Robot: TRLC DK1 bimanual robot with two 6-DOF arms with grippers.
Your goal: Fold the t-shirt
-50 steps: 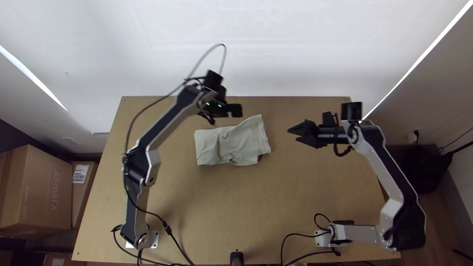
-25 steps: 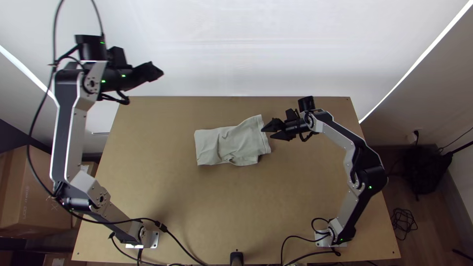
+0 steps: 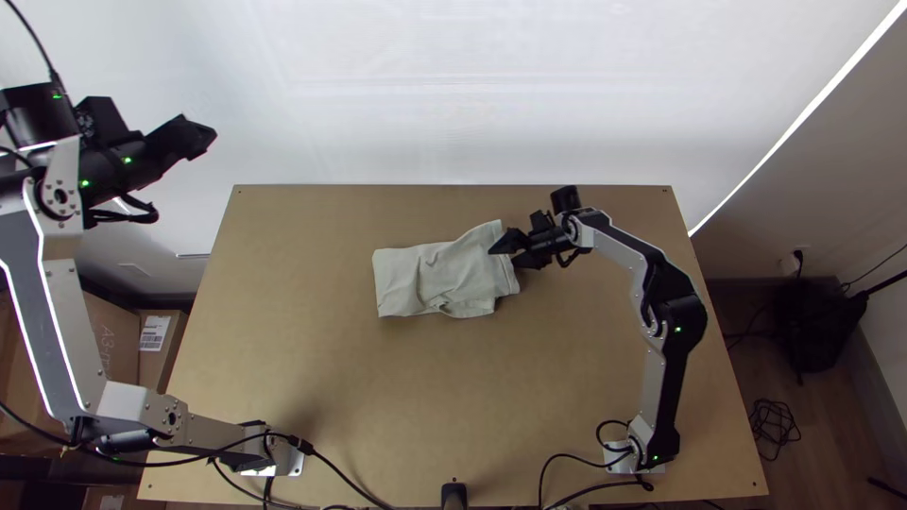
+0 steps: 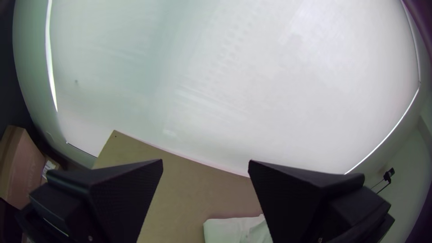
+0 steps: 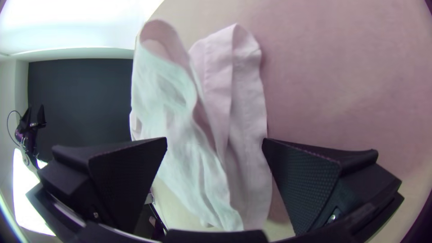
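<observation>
While the left pincer point(image 3: 200, 140) hangs high at the top view's left, fingers wide apart, the right pincer point(image 3: 501, 256) stands wide at the t-shirt's point(image 3: 439, 279) right end; whether they touch, I cannot tell. Folded and rumpled, the t-shirt lies beyond the middle of the table point(image 3: 378, 406).

T-shirt point(image 3: 439, 279) on table point(image 3: 397, 406), boxes point(image 3: 118, 335) left.

left arm point(image 3: 45, 307) partly cut off at top view's left edge; t-shirt point(image 4: 225, 230) cut by left wrist view's bottom edge.
</observation>
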